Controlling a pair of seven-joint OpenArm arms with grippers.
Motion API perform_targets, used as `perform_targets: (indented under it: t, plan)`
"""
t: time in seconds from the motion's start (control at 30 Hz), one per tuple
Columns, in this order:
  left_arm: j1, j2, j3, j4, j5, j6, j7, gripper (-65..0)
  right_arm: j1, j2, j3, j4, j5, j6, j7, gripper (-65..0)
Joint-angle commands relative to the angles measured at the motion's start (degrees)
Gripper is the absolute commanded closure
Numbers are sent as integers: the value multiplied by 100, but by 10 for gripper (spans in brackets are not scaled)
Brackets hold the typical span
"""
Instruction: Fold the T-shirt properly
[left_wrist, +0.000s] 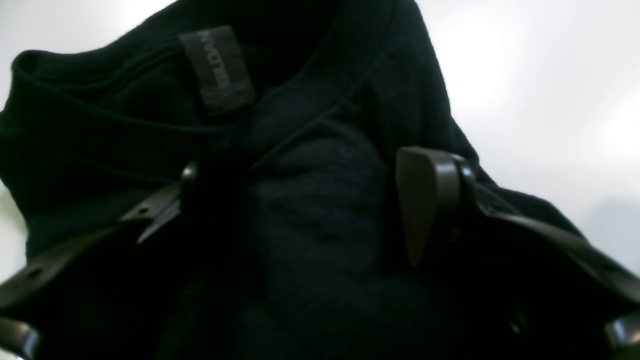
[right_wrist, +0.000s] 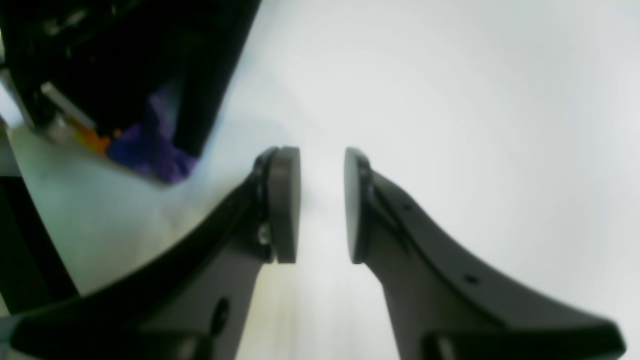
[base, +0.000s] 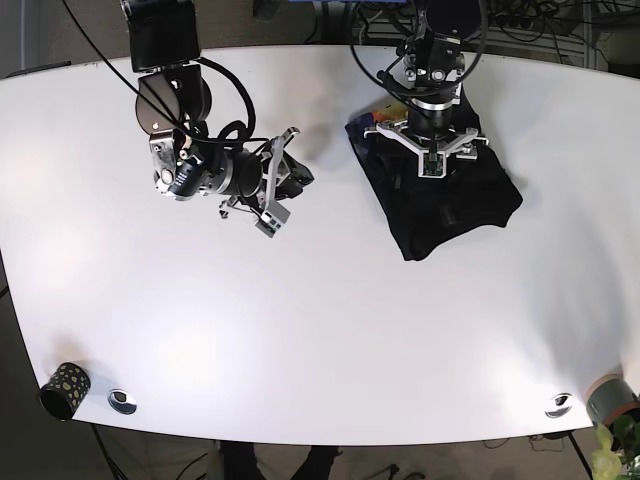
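The black T-shirt (base: 450, 210) lies as a folded, rumpled bundle on the right half of the white table (base: 330, 330). My left gripper (base: 430, 165) slants down onto its far part. In the left wrist view the collar with its grey label (left_wrist: 220, 70) lies just beyond the fingers. The left gripper (left_wrist: 307, 195) is part open, with a bulge of T-shirt (left_wrist: 320, 125) fabric between its fingers. My right gripper (base: 290, 180) hovers over bare table to the left of the shirt. Its pads (right_wrist: 285, 205) stand a narrow gap apart, and the right gripper (right_wrist: 322, 205) has nothing in it.
A black dotted cup (base: 65, 390) stands at the near left corner. Two metal grommets (base: 122, 400) (base: 558, 405) sit along the near edge. A grey cylinder (base: 612, 398) is at the near right corner. The shirt's orange and purple (right_wrist: 150, 145) print shows beside my left gripper.
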Motion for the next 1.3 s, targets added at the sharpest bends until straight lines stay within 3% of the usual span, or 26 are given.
perform_targets:
  t: [0.0, 0.03, 0.2, 0.3, 0.47, 0.73, 1.0, 1.27]
  plan:
    - [204, -332, -338, -151, 57, -98, 1005, -447, 183, 51, 41, 101, 104, 10, 126, -144]
    - [204, -394, -434, -151, 22, -318, 1111, -447, 192, 60, 41, 101, 104, 10, 126, -144]
    - [99, -939, -1665, -177, -594, -2322, 1972, -447, 183, 78, 41, 128, 140, 10, 126, -144]
    - [-332, -1299, -2289, -336, -699, -3386, 2588, -447, 201, 95, 147, 84, 333, 10, 126, -144]
    - [-974, -2108, -2896, -1065, -690, -4564, 3405, -446, 165, 87, 358, 84, 597, 10, 117, -144]
    - [-1747, -3330, -3133, -2498, -699, -4678, 3379, -446, 174, 87, 366, 119, 649, 10, 117, -144]
    - [-2231, -4350, -2887, -3905, -699, -4687, 2315, -447, 183, 87, 375, 128, 649, 10, 117, -144]
    - [-2389, -4657, -2905, -3782, -743, -4687, 1779, -447, 192, 69, 366, 128, 649, 10, 117, -144]
